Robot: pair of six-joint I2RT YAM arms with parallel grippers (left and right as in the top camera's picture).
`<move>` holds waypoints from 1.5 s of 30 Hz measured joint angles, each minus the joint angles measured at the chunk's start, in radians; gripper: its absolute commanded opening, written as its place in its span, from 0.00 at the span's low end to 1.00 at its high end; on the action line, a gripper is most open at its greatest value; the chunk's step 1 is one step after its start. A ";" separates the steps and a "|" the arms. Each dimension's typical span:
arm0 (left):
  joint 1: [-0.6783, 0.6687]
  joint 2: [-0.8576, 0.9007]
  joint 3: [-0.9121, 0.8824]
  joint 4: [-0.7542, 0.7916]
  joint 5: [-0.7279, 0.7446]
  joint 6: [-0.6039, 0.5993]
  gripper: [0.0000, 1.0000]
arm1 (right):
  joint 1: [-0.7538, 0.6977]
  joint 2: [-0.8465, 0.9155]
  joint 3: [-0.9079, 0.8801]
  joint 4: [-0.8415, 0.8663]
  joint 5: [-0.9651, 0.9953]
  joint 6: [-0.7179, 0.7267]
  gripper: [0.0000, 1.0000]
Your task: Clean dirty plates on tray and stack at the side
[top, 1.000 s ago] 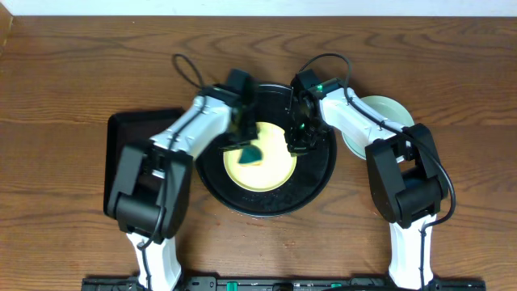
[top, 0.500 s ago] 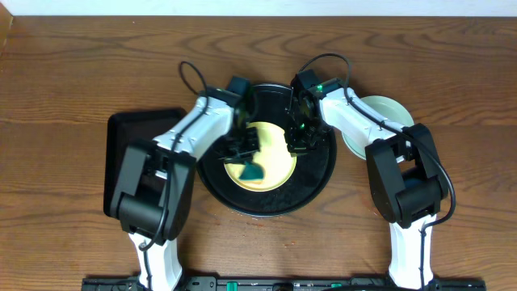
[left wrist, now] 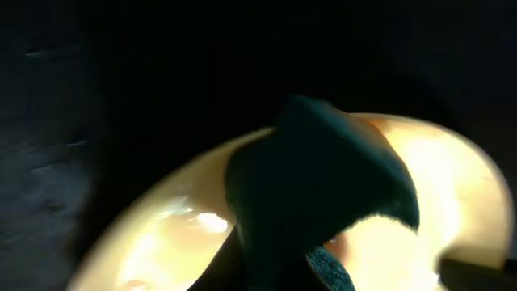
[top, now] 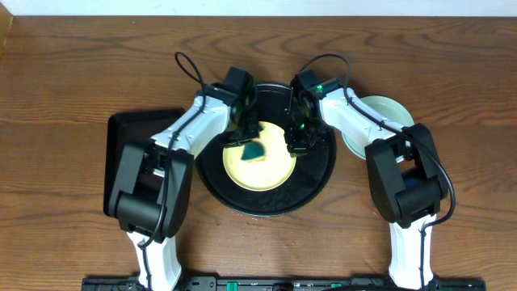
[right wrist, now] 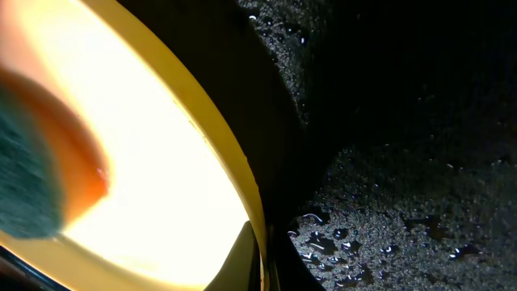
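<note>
One plate, seemingly light, stiff, wet-slick: right pincer grips the rim just under it; left pincer clenches a sponge.

Overhead even; wrist views dim, blurred; plate overexposed.

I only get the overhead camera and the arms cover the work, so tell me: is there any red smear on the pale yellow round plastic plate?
Observer: None that I can see. The right wrist view shows the sponge's own orange layer against the pale yellow round plastic plate, right beside its dark teal layer.
Operator: Is the right arm gripping that plate?
Observer: Yes. The right arm has its jaws shut on the plate's rim, at the bottom of its wrist view.
Operator: Is the tray dry?
Observer: No, water droplets dot the large round black tray beside the plate.
</note>
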 measured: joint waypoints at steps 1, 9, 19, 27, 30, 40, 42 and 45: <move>0.010 0.000 0.008 -0.024 -0.009 0.001 0.08 | 0.000 0.000 0.000 0.000 0.000 0.000 0.02; 0.082 -0.040 0.110 -0.249 -0.086 0.049 0.07 | 0.000 0.000 0.000 0.000 -0.002 0.000 0.01; 0.145 -0.230 0.156 -0.282 -0.125 0.075 0.08 | 0.005 -0.022 -0.003 0.010 0.037 -0.038 0.01; 0.166 -0.221 0.156 -0.281 -0.136 0.076 0.08 | 0.043 -0.259 -0.009 0.030 0.400 -0.056 0.01; 0.165 -0.221 0.156 -0.280 -0.136 0.076 0.08 | 0.084 -0.319 -0.008 0.030 0.550 -0.059 0.01; 0.166 -0.221 0.156 -0.280 -0.136 0.076 0.08 | 0.282 -0.357 -0.009 0.015 1.002 -0.066 0.01; 0.166 -0.221 0.156 -0.280 -0.136 0.076 0.08 | 0.320 -0.378 -0.009 0.015 1.085 -0.069 0.01; 0.166 -0.221 0.156 -0.280 -0.136 0.076 0.08 | 0.373 -0.412 -0.009 0.015 1.194 -0.070 0.01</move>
